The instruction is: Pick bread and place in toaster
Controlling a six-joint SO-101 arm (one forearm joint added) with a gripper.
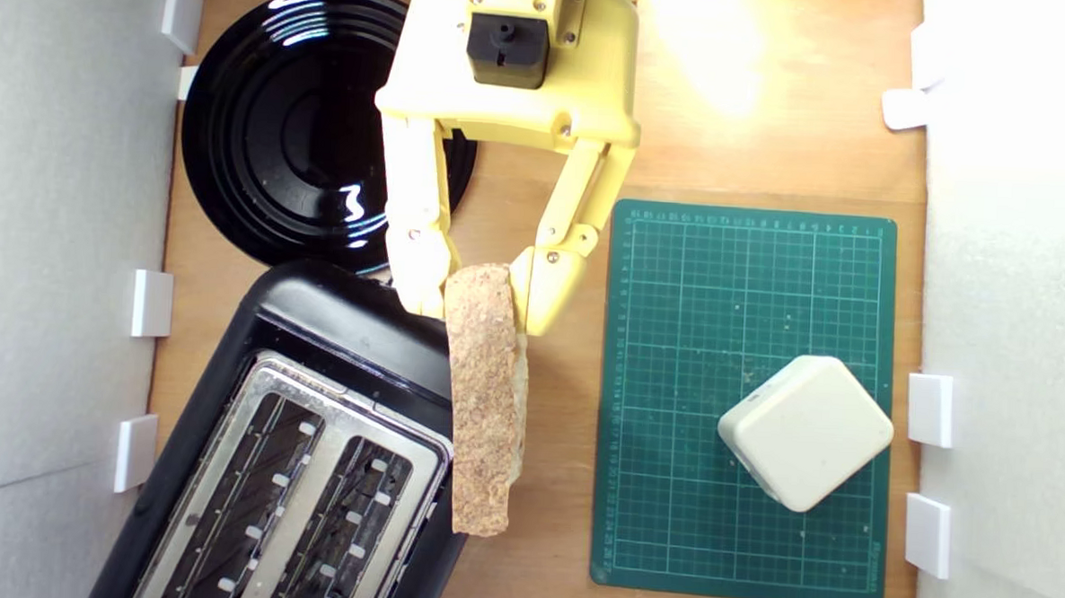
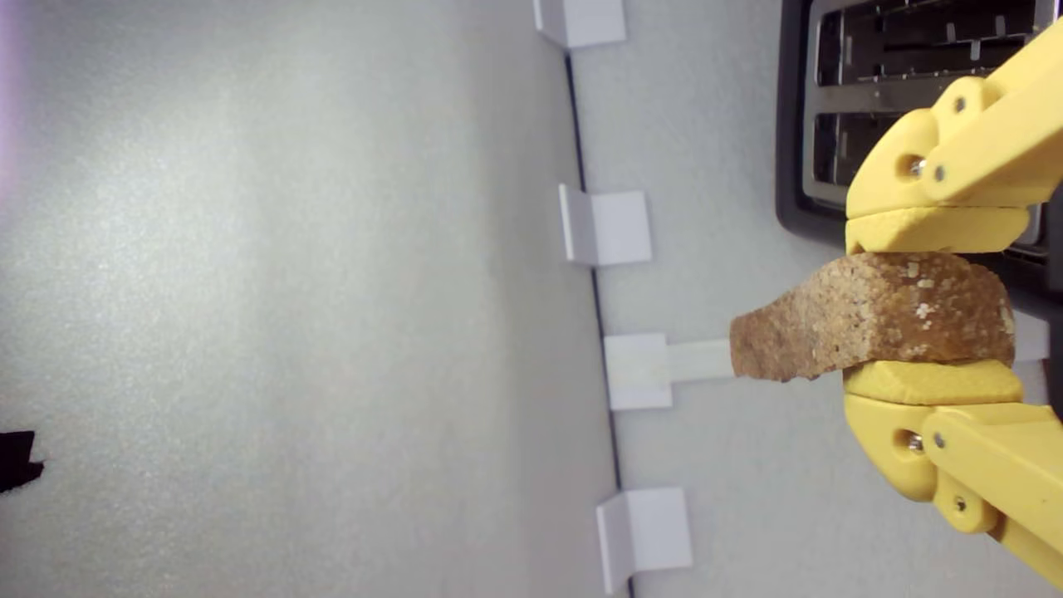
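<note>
My yellow gripper (image 1: pixel 483 301) is shut on the bread (image 1: pixel 485 396), a brown floury-crusted slice held on edge and lifted above the table. In the exterior view the slice hangs just off the right side of the toaster (image 1: pixel 223 384), overlapping its corner. The toaster is black with a silvery top plate and two long slots with wire guides, both showing nothing inside. In the wrist view the bread (image 2: pixel 872 328) sits clamped between the two yellow pads (image 2: pixel 934 230), with the toaster (image 2: pixel 793 124) behind them.
A glossy round black plate (image 1: pixel 261 134) lies behind the toaster. A green cutting mat (image 1: pixel 676 296) on the exterior view's right carries a cream rounded-square block (image 1: pixel 805 432). White foam walls with small white brackets (image 1: pixel 151 303) border the wooden table on both sides.
</note>
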